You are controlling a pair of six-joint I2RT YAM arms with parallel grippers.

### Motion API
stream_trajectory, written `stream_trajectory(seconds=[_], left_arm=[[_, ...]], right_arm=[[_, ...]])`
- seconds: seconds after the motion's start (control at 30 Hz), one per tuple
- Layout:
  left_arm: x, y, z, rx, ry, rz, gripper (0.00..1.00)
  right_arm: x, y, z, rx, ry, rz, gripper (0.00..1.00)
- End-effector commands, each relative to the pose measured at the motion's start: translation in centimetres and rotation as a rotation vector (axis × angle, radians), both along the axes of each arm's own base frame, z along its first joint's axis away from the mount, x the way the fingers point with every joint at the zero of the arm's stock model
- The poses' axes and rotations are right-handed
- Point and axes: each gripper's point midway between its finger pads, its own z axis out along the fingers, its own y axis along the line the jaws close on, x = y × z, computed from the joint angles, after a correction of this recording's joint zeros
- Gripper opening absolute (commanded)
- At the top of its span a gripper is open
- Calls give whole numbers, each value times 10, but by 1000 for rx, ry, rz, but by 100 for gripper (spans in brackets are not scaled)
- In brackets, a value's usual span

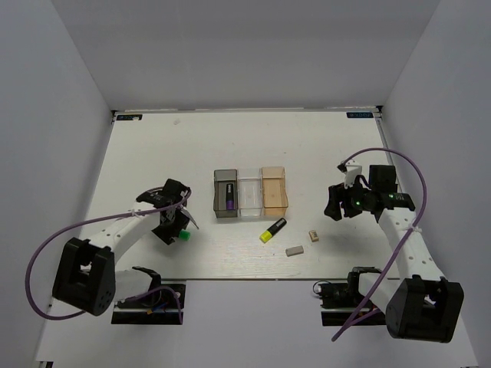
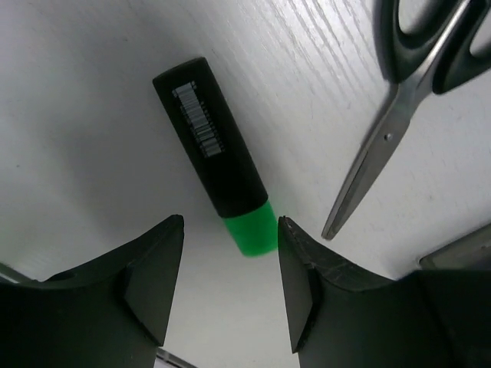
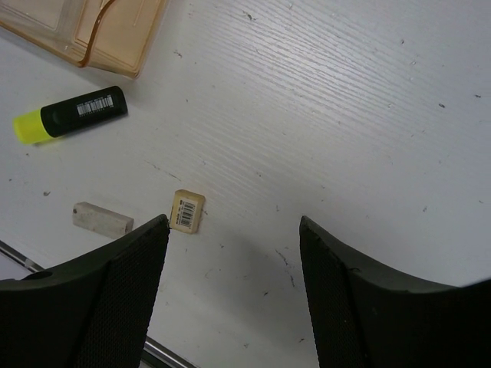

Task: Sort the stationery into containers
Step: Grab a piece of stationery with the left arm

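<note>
While bins (image 1: 251, 201) number three, highlighters (image 1: 273, 229) number three, erasers (image 1: 294, 251) two, scissors (image 2: 383, 142) one.

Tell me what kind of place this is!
Probably a robot lab test booth, not a home: a white table boxed in by plain white walls, two robot arms bolted at its edge, and three small bins set out for sorting.

Bright, even light from above; white counter (image 1: 192, 153) near washed out. Shadows soft, faint. Left end effector (image 2: 230, 253) dark, soft-edged up close; scissors (image 2: 387, 138) slightly blurred.
</note>
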Motion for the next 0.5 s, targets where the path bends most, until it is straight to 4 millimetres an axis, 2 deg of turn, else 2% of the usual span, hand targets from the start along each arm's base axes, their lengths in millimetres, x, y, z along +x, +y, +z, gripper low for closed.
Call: stream_trajectory(seconds=[0.0,0.17,0.23,0.47], left_arm=[[15,-5,-6,-63,-33,121,63],[23,2,-20,-66,-2,155,63],[19,3,-26,-64,26,159,61],[-2,7,-42,-56,85,154,36]], right_arm=[[5,-2,7,-15,-40,-7,72],[3,-3,5,-22,-36,-7,72],[3,-3,5,-24,-40,-9,72],[2,-4,7,-25,-51,-9,72]])
